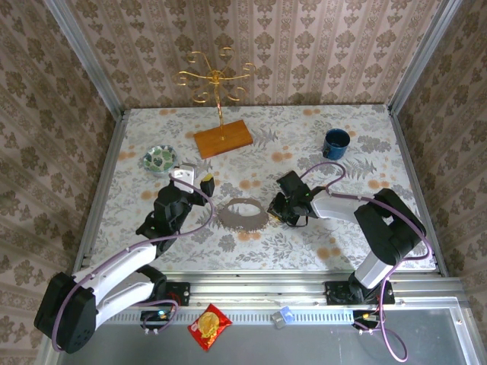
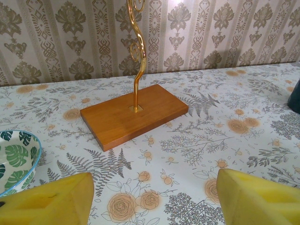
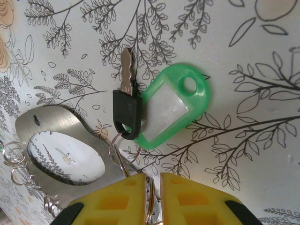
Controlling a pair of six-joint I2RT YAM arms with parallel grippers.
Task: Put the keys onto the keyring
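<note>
Enclosure: wallpaper walls [image 1: 251, 46] on three sides, at 9, 12 and 3 o'clock; beige-brown damask in vertical stripes. Grey metal posts [image 1: 84, 57] run up the back corners, 11 and 1 o'clock. Table [image 1: 304, 251] covered in pale fern-and-flower print with orange roses. Aluminium rail [image 1: 259, 289] along the 6 o'clock edge, grey ledge [image 1: 319, 338] below it. Light even, diffuse; shadows soft.
</note>
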